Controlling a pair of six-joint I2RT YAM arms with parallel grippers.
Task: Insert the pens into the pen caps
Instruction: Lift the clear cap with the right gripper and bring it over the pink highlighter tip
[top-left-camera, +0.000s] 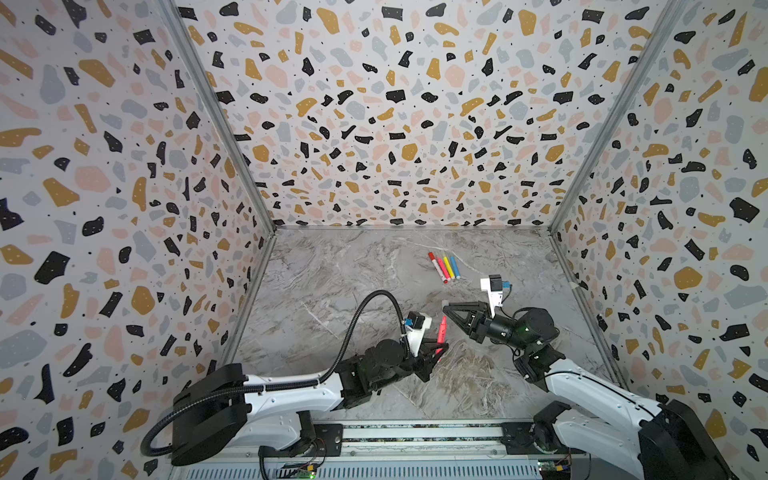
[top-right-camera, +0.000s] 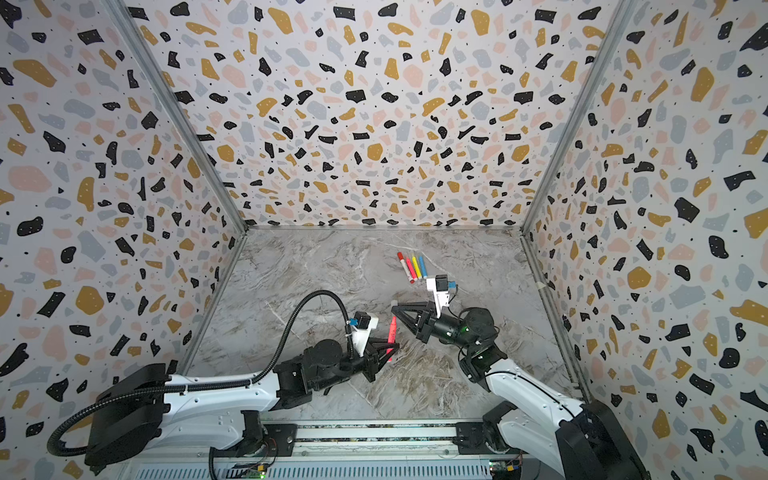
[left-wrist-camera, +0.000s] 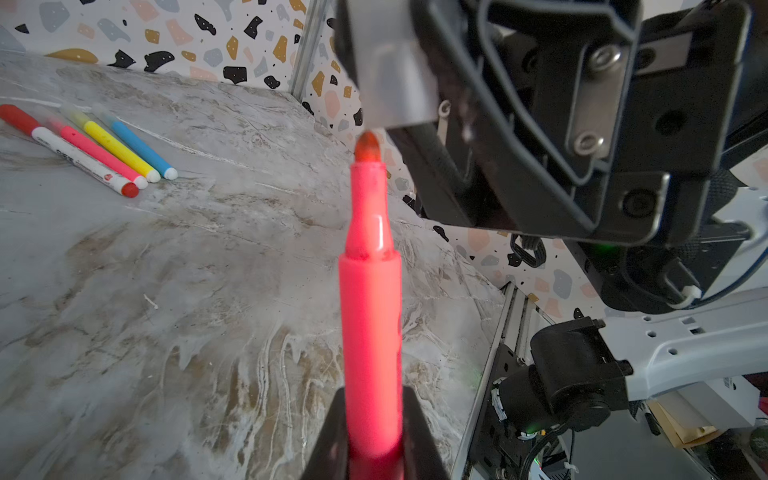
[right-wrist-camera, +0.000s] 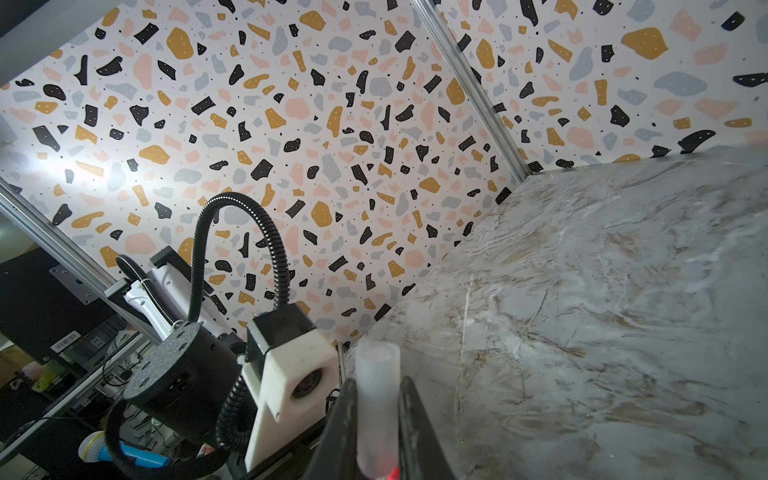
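1. Closest to my base: my left end effector (top-left-camera: 440, 347) is clamped on the lower part of a neon pink marker (left-wrist-camera: 370, 299). The marker's uncapped and held up off the marble bench (top-left-camera: 332, 291), with the bare felt tip aimed away from me toward my other arm.
2. Just past that tip: my right end effector (top-left-camera: 446, 308) reaches in from the right, jaws squeezed onto a frosted clear cap (right-wrist-camera: 377, 399). The cap pokes out beyond the fingertips.
3. In the left wrist view the marker tip sits right at the edge of the cap, roughly lined up with it. Can't tell if they're touching or just apart, it's too blurry that close. The tip isn't inside the cap though.
4. Farther back on the bench, right of centre in both top views: four more pens lying flat in a tidy slanted row, packed side by side. In order: white pen (left-wrist-camera: 79, 160) with a red cap (left-wrist-camera: 16, 118) and a red end, pink pen (left-wrist-camera: 99, 156), yellow pen (left-wrist-camera: 118, 148), blue pen (left-wrist-camera: 139, 146). Those last three have pale see-through caps on.
5. Farthest out: the terrazzo-pattern back wall (top-left-camera: 395, 124).
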